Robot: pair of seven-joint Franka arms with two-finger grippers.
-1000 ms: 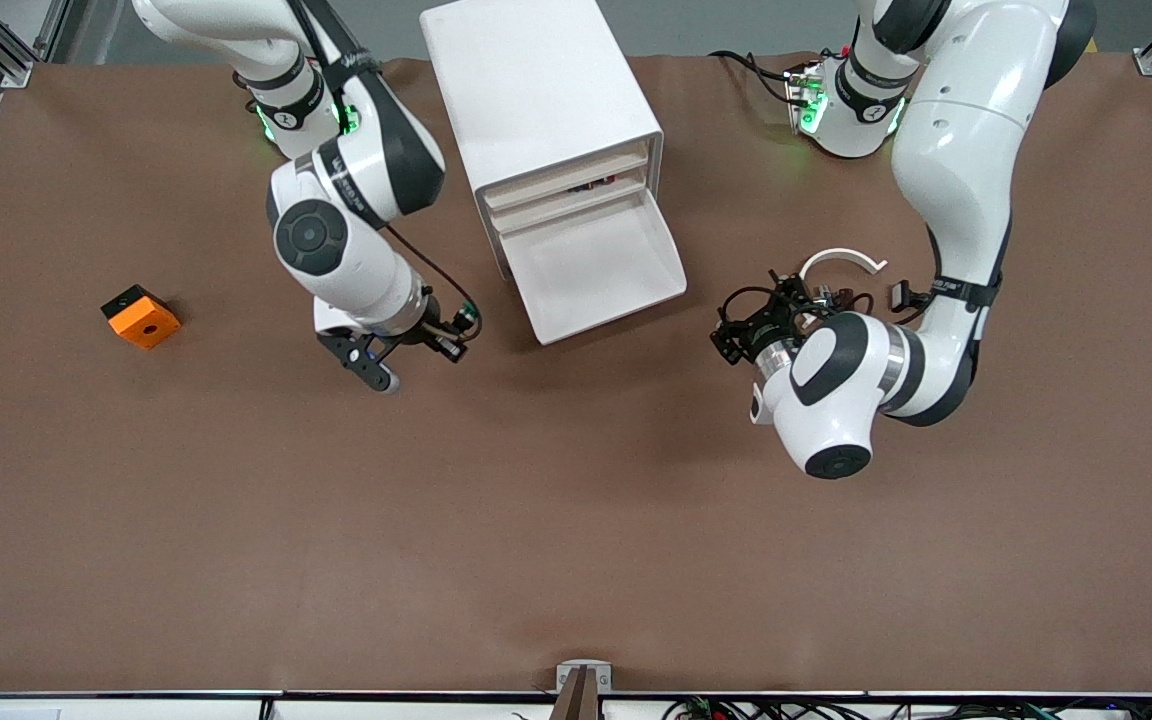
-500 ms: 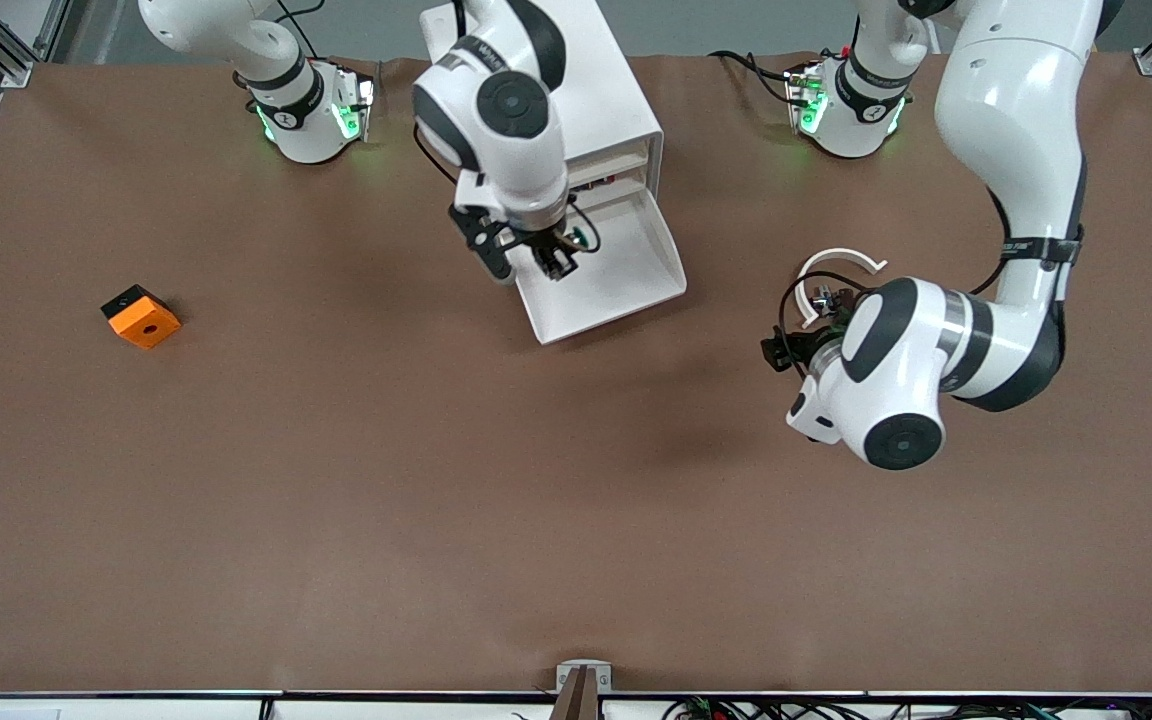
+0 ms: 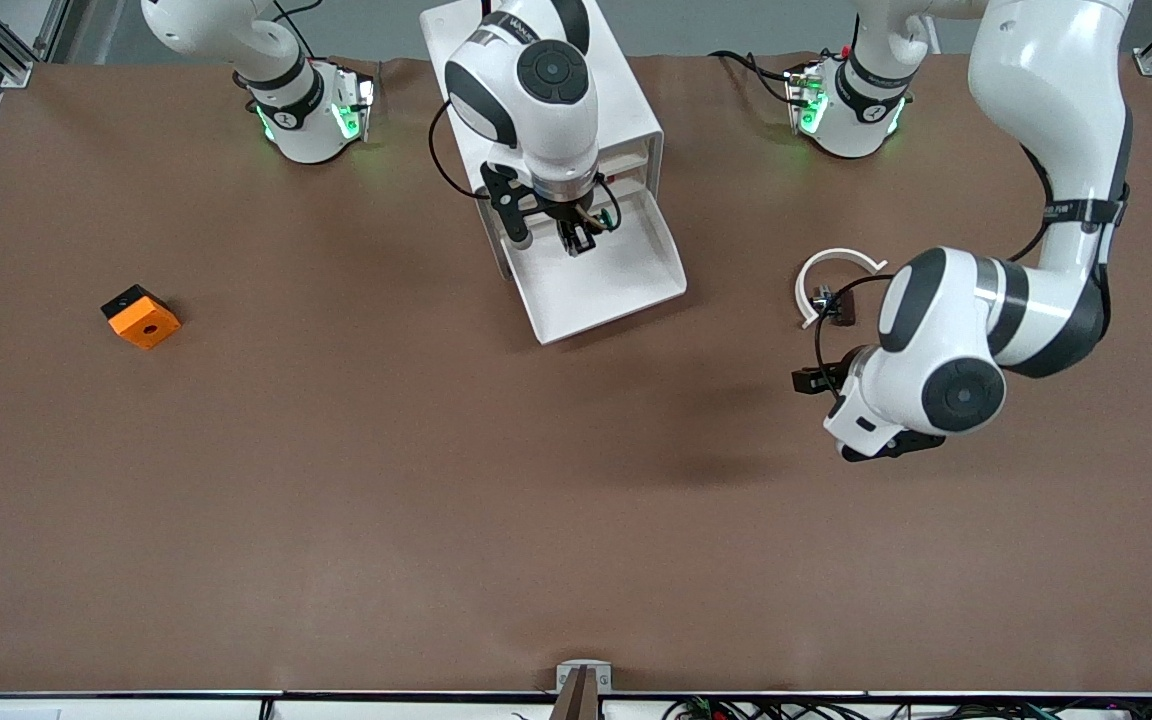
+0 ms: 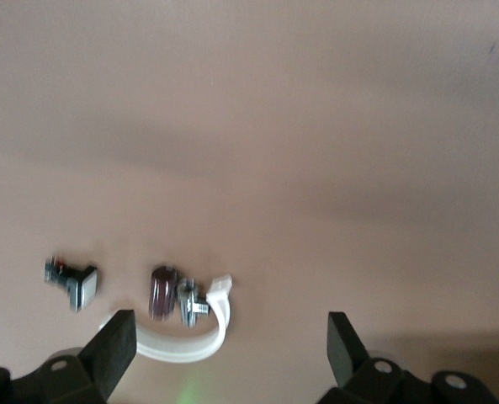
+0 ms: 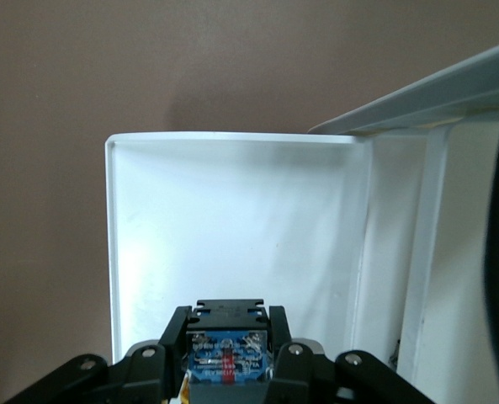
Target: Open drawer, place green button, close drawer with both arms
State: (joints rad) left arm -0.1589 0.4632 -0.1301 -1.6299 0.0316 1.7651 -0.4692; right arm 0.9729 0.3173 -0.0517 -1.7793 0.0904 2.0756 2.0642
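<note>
The drawer stands pulled out of the white cabinet, its white floor bare. My right gripper hangs over the drawer, near the cabinet. It is shut on the button. Only the button's dark grey-blue body shows between the fingers; its cap is hidden. My left gripper is open and holds nothing. It is over the table toward the left arm's end, by the white curved strip. The left arm's wrist covers most of that gripper in the front view.
The white curved strip and small black parts lie beside the left arm's wrist. An orange cube with a black side sits toward the right arm's end of the table. The cabinet's other drawers are shut.
The right arm swung from the bare table to over the open drawer, still shut on the button. The left arm drew back from the drawer, toward the front camera.
</note>
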